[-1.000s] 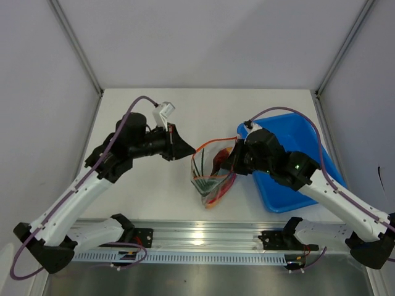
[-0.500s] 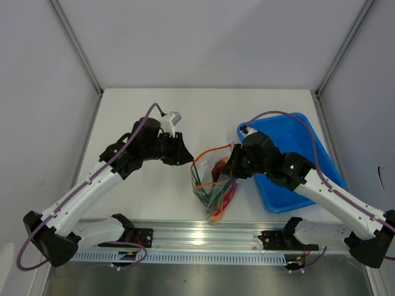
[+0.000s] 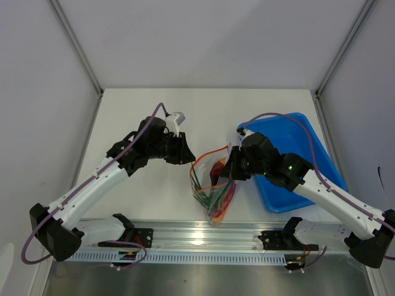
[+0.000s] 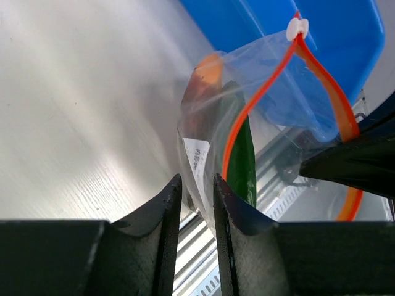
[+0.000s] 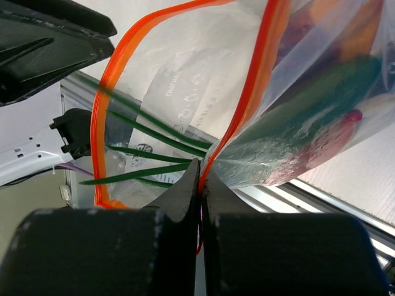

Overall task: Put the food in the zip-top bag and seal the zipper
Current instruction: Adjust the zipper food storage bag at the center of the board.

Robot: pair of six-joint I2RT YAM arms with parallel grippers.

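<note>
The clear zip-top bag point(image 3: 213, 185) hangs from my right gripper point(image 3: 229, 168), which is shut on the orange-red zipper point(image 5: 102, 105) at the mouth's right end point(image 5: 200, 166). Inside the bag lie the dark green cucumber point(image 5: 308, 98), thin green onion stalks point(image 5: 154, 154), the red chili point(image 5: 330, 139) and an orange-yellow bun point(image 4: 210, 68). The mouth gapes open, and a white slider point(image 4: 297, 28) sits on the strip. My left gripper point(image 3: 187, 154) stands just left of the bag, its jaws a narrow gap apart point(image 4: 197, 179) and holding nothing.
The blue tray point(image 3: 281, 200) lies to the right, under my right arm. An aluminium rail point(image 3: 197, 237) runs along the table's near edge, just below the hanging bag. White walls close in the table on three sides.
My left gripper has let go of the bag's left edge and opened. The bag has sagged and now hangs lower from the right gripper alone.
</note>
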